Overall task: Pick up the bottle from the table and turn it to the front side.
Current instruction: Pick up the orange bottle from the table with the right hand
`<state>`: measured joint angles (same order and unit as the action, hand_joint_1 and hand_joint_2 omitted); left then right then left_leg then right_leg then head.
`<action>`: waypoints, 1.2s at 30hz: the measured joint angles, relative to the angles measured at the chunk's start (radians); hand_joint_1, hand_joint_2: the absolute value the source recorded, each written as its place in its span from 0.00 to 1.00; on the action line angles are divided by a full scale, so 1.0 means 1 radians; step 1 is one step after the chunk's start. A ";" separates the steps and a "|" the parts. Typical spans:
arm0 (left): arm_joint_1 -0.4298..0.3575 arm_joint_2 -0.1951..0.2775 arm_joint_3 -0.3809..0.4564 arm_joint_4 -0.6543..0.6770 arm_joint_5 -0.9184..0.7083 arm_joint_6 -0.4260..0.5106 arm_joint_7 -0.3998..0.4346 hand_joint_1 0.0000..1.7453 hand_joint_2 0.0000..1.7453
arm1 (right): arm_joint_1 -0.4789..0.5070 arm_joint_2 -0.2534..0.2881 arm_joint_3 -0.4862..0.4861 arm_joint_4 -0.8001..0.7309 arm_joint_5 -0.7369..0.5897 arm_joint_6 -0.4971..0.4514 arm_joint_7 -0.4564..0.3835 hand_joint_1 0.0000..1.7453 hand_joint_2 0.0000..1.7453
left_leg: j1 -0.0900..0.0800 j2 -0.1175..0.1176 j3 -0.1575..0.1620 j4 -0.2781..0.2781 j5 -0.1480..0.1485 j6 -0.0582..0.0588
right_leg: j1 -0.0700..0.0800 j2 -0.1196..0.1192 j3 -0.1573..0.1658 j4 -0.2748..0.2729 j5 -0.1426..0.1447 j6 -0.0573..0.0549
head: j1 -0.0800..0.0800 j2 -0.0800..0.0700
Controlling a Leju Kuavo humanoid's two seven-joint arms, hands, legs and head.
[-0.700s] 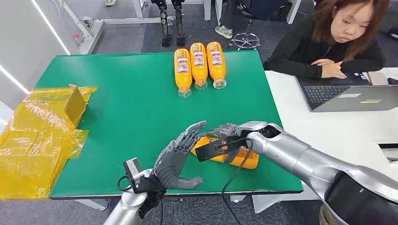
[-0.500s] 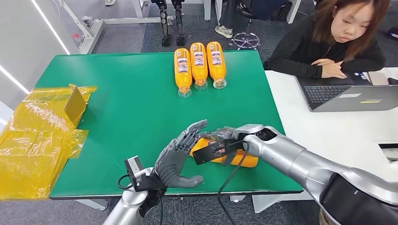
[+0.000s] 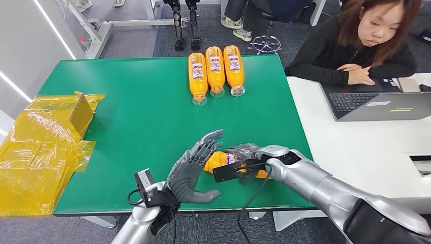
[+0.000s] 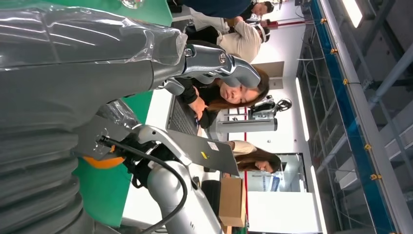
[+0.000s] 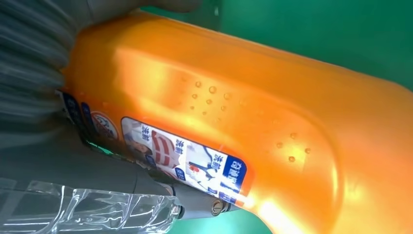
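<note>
While the orange bottle (image 3: 219,160) lies on its side near the front edge of the green table (image 3: 137,117), it is being held by the right hand (image 3: 244,155), whose fingers are wrapped around its middle. From the head view it cannot be told if the bottle is lifted a little or is resting on the table. The left hand (image 3: 192,172) is kept just beside the bottle's near end, with its fingers spread apart and nothing in them. It cannot be told if the fingertips touch the bottle.

In the right wrist view a colourful label (image 5: 185,158) is seen on the side of the bottle, close to the hand. Small bumps are seen on the shiny plastic wall.

The bottle looks full, so it is judged to be a bit heavy for its size. The wall is likely hard enough not to be crushed, but smooth and slippery, so it could roll or slide in a loose hold. The best place to be gripped is probably the wide middle, where the fingers are now, with the label side left clear so it can be turned to the front.

Three more orange bottles (image 3: 215,71) are lined up at the far side of the table, close together. A cardboard box covered in yellow plastic tape is at the left edge. A person (image 3: 366,46) is seated at a laptop (image 3: 376,104) on the white desk beside the table
</note>
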<state>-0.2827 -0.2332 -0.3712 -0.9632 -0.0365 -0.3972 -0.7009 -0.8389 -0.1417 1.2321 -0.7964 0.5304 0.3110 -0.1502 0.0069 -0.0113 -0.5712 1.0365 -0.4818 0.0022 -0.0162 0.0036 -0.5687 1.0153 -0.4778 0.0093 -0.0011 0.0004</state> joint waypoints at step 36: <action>0.113 0.049 0.017 -0.114 -0.037 0.031 0.000 0.00 1.00 | 0.340 -0.202 -0.367 -0.358 0.373 -0.344 0.114 1.00 1.00 | 0.000 0.000 -0.001 0.000 0.000 0.000 | 0.000 -0.001 0.000 0.000 0.000 0.000 | 0.000 0.000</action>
<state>-0.1699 -0.1839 -0.3540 -1.0774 -0.0733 -0.3664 -0.7010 -0.4987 -0.3438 0.8652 -1.1546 0.9036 -0.0331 -0.0362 0.0068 -0.0117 -0.5723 1.0364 -0.4821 0.0021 -0.0163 0.0027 -0.5692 1.0150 -0.4779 0.0093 -0.0009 0.0004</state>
